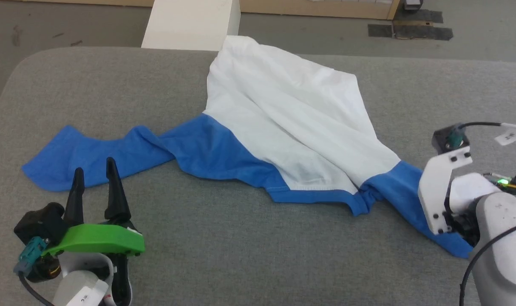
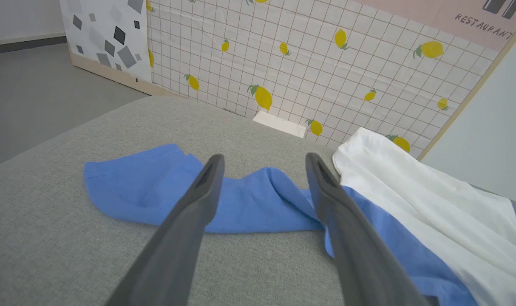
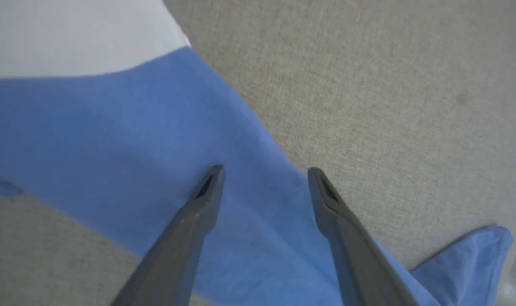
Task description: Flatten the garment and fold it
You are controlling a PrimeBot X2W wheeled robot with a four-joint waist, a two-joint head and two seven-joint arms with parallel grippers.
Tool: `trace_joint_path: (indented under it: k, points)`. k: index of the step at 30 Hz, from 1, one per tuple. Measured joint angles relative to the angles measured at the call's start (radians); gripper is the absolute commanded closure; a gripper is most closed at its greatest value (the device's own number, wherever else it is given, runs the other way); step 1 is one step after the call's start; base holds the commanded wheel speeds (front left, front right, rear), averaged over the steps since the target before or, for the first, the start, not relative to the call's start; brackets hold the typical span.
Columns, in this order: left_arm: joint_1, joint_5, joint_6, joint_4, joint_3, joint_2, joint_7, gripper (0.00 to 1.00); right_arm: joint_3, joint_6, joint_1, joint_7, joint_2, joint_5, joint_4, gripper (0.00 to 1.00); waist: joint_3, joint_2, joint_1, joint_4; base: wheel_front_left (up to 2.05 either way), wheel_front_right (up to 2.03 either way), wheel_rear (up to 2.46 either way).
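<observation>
Across the middle of the grey fabric-covered worktop (image 1: 241, 255) you have the garment (image 1: 283, 114), a white shirt with bright blue sleeves, lying creased and not yet flat. Its white body runs toward the far edge, where a corner reaches the white box (image 1: 190, 21) standing just beyond the worktop. One blue sleeve (image 1: 92, 153) stretches out wavy toward your left side; the other blue sleeve (image 1: 411, 191) runs down to your right and passes under the right arm's wrist. Your left gripper (image 1: 94, 165) sits at the near edge of the first sleeve, jaws wide with nothing between them; from its wrist camera the blue cloth lies just past the fingertips (image 2: 217, 159). Your right gripper (image 3: 265, 169) is over the second sleeve, jaws likewise wide and holding nothing, with blue fabric beneath both fingers. The left gripper does not touch the cloth; whether the right one does, you cannot tell.
</observation>
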Motion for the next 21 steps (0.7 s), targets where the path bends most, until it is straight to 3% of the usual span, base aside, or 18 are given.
trace_joint_path:
  k: [5,6,7,8,13,17,21]
  points:
    - [-0.001,0.0,-0.001,-0.005,-0.019,0.0,0.008,0.0,0.063,0.0,-0.008,0.109,-0.061,0.051,0.04,0.0,0.023,0.0,0.0,0.017,0.0,0.0,0.0]
    - [-0.002,0.0,-0.002,-0.005,-0.021,0.0,0.008,0.0,0.067,0.0,-0.013,0.127,-0.071,0.066,0.038,0.29,0.029,0.0,0.0,0.02,0.0,0.0,0.0]
    - [-0.003,0.0,-0.002,-0.004,-0.022,0.0,0.008,0.0,0.07,0.0,-0.016,0.137,-0.076,0.074,0.035,0.75,0.033,0.0,0.0,0.022,0.0,0.0,0.0]
    - [-0.006,0.0,-0.005,-0.002,-0.023,0.0,0.008,0.0,0.072,0.0,-0.017,0.147,-0.086,0.086,0.026,1.0,0.039,0.0,0.0,0.025,0.0,0.0,0.0]
    - [-0.021,0.0,-0.018,-0.001,-0.029,0.003,0.008,0.0,0.046,0.001,-0.042,0.122,-0.168,0.077,0.006,1.0,0.072,0.0,0.0,0.044,0.0,0.0,0.0]
    - [-0.057,-0.001,-0.027,-0.002,-0.041,0.003,0.007,0.0,0.004,0.0,-0.101,0.046,-0.255,0.031,0.004,1.0,0.105,0.0,0.0,0.066,0.0,0.0,0.0]
    - [-0.092,-0.002,-0.04,0.009,-0.051,0.002,0.005,0.0,0.006,0.0,-0.198,-0.057,-0.304,-0.004,0.005,1.0,0.144,0.0,0.0,0.092,0.0,0.0,0.0]
